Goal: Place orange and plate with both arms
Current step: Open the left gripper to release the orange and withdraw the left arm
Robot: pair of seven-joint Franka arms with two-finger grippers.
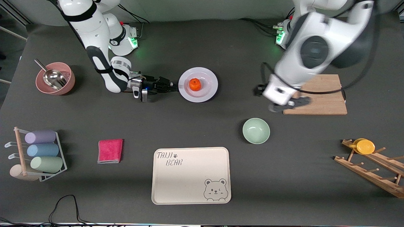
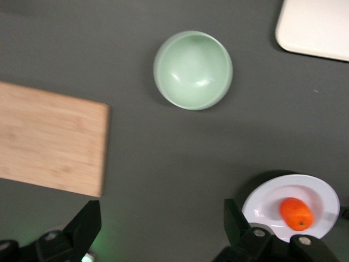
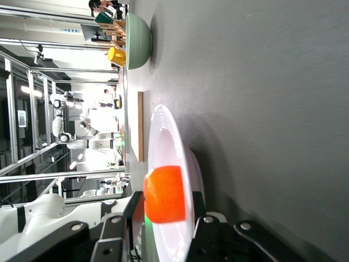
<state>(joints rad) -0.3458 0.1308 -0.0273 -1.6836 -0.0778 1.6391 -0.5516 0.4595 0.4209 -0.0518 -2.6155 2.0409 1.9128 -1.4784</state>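
The white plate [image 1: 205, 75] lies level in the middle of the table with the orange [image 1: 195, 84] on its centre. My right gripper [image 1: 174, 85] is part open around the plate's rim on the side toward the right arm's end. In the right wrist view its fingers [image 3: 133, 210] straddle the rim of the plate [image 3: 163, 131], with the orange [image 3: 163, 194] just past them. My left gripper [image 1: 266, 100] is open and empty, up over the bare table beside the cutting board. The left wrist view shows its open gripper [image 2: 163, 229], the plate [image 2: 267, 199] and the orange [image 2: 296, 213].
A wooden cutting board [image 1: 318, 94] lies under the left arm. A mint bowl [image 1: 256, 130] and a cream bear tray [image 1: 191, 175] lie nearer the camera. A pink bowl with a scoop [image 1: 55, 78], a pink cloth [image 1: 110, 151], a cup rack [image 1: 38, 154] and a yellow cup [image 1: 365, 146] sit near the table's ends.
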